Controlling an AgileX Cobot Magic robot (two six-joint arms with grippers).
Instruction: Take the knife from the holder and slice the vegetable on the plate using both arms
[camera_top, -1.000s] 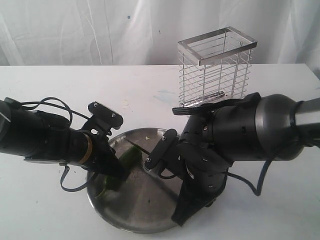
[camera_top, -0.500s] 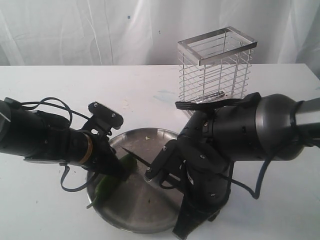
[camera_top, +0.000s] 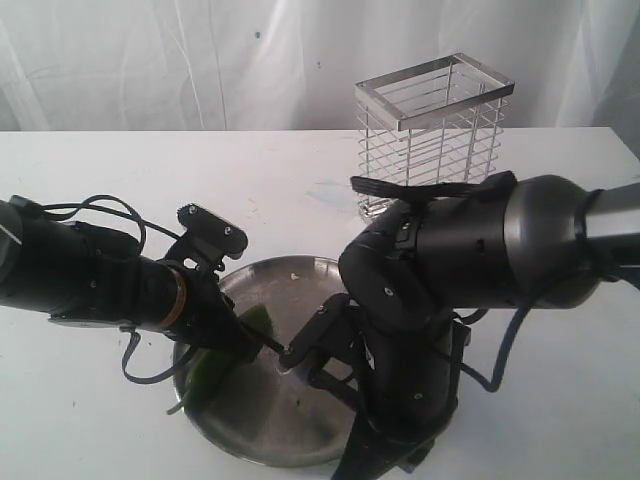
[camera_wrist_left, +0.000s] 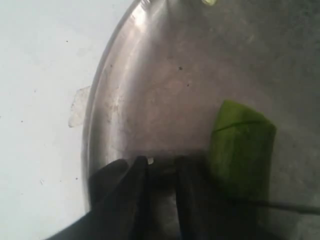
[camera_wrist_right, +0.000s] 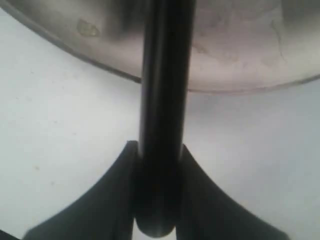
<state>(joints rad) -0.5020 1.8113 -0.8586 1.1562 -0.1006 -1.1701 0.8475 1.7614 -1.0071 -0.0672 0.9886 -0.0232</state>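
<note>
The plate (camera_top: 270, 425) lies at the table's front, between both arms. On its left part lies the green vegetable (camera_top: 258, 320), with a second green stretch (camera_top: 205, 372) nearer the front rim. My left gripper (camera_top: 240, 340) rests low on the plate. In the left wrist view its jaws (camera_wrist_left: 164, 162) stand apart with bare plate (camera_wrist_left: 165, 85) between them, and the vegetable (camera_wrist_left: 242, 150), marked by a cut line, lies beside one finger. My right gripper (camera_top: 300, 352) is shut on the knife's black handle (camera_wrist_right: 162, 100), blade (camera_top: 272, 343) pointing at the vegetable. The holder (camera_top: 430, 130) stands behind.
A pale vegetable scrap (camera_top: 295, 275) lies by the plate's far rim. The right arm's bulky grey link and its cable (camera_top: 500, 370) hang over the plate's right side. White table (camera_top: 120, 200) all round, white curtain behind.
The right arm has moved level toward the table's front and turned a little, keeping the knife low beside the vegetable. The left jaws have spread a little.
</note>
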